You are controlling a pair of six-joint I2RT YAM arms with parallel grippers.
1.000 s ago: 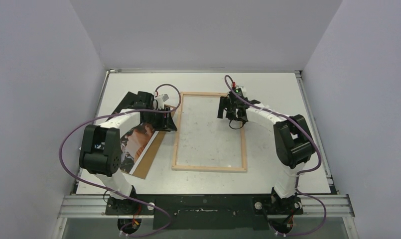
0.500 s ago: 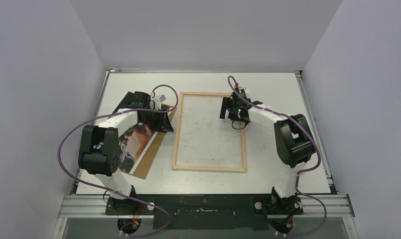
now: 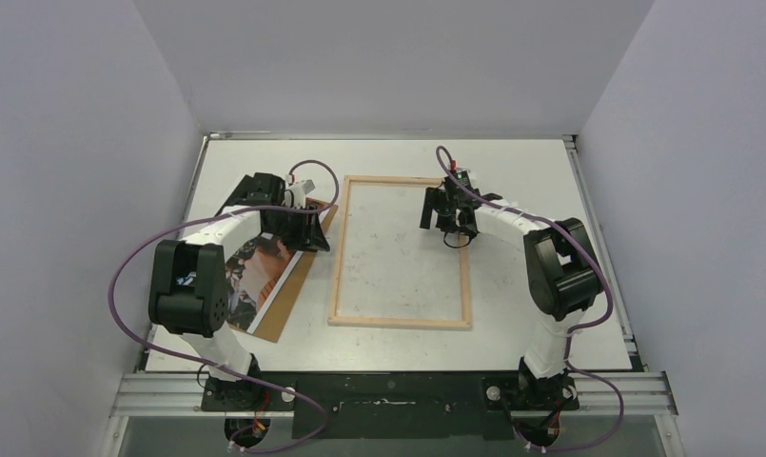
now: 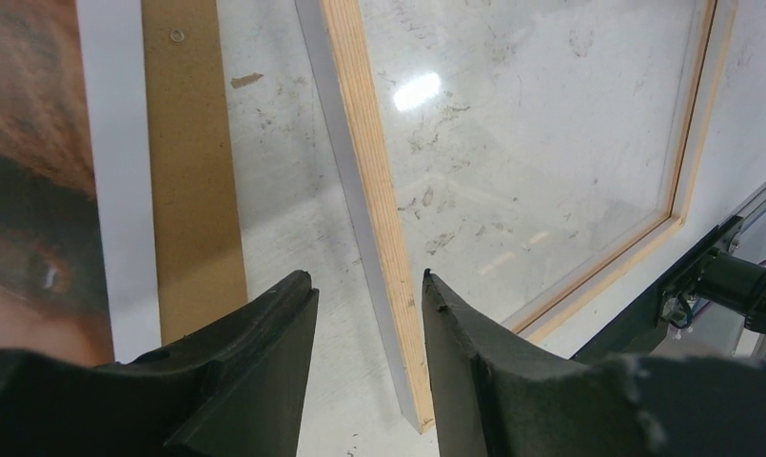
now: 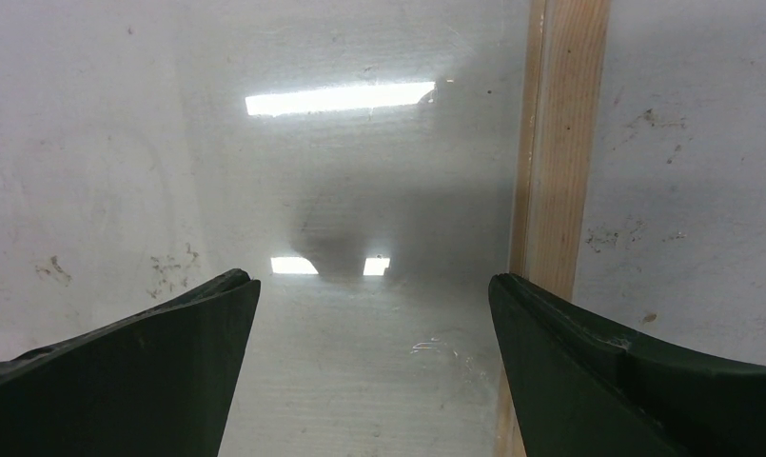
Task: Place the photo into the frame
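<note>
Two arms reach out over the white table point(image 3: 531, 171). Farthest left lies the photo point(image 3: 260, 271), face up, its dark scene with an orange-brown figure showing beside a white strip along its right edge. It rests on a brown backing panel point(image 3: 288, 303), whose bare strip sticks out along the photo's right side. The photo is wholly outside the frame. The left gripper point(image 3: 305, 227) hangs over the far end of that panel, just beside the frame's left slat. Its wrist view shows its fingers point(image 4: 265, 352) set a narrow way apart with nothing between them; through the gap show bare table and the slat's edge, though whether the tips touch the surface is hard to tell. The frame point(image 3: 400, 322) lies flat at mid-table, thin light wood around a clear pane point(image 5: 341, 143) that mirrors the ceiling lights. Over its right slat, towards the far end, the right gripper point(image 3: 452, 231) points down with fingers point(image 5: 150, 371) spread wide, holding nothing.
</note>
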